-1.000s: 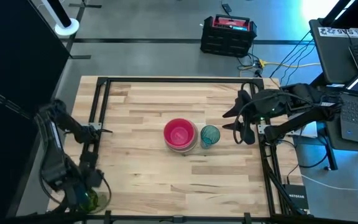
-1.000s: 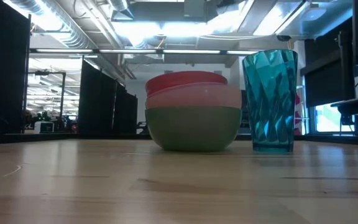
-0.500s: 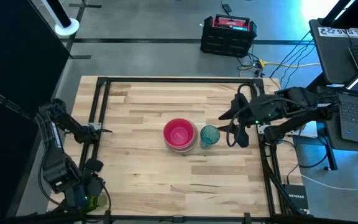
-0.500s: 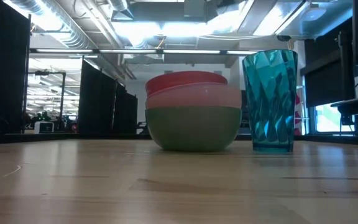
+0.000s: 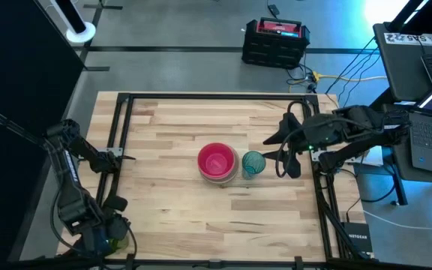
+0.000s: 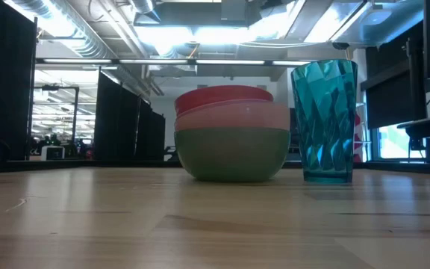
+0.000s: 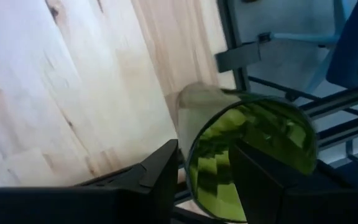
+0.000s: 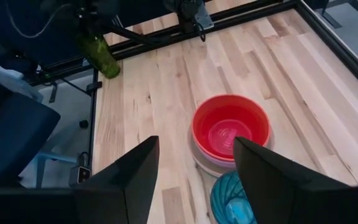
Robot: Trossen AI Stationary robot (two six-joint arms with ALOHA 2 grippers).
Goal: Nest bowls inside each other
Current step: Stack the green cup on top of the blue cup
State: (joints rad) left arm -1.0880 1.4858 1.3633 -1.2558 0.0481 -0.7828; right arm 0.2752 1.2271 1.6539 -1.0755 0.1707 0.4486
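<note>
One nested stack of three bowls (image 5: 217, 161) mid-desk (image 5: 171, 202): red over pink over green. One teal cup (image 5: 253, 163) touching beside. Left end effector (image 7: 207, 171) lowering onto green cup (image 7: 253, 155) at desk corner; right end effector (image 8: 194, 168) released, above teal cup.

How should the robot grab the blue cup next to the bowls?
Probably by the rim of the teal cup, coming straight down with the right hand, which hangs open just beside it. The cup stands upright, mouth up, close against the stacked bowls, so one finger inside and one outside on the side away from the bowls looks safest.
</note>
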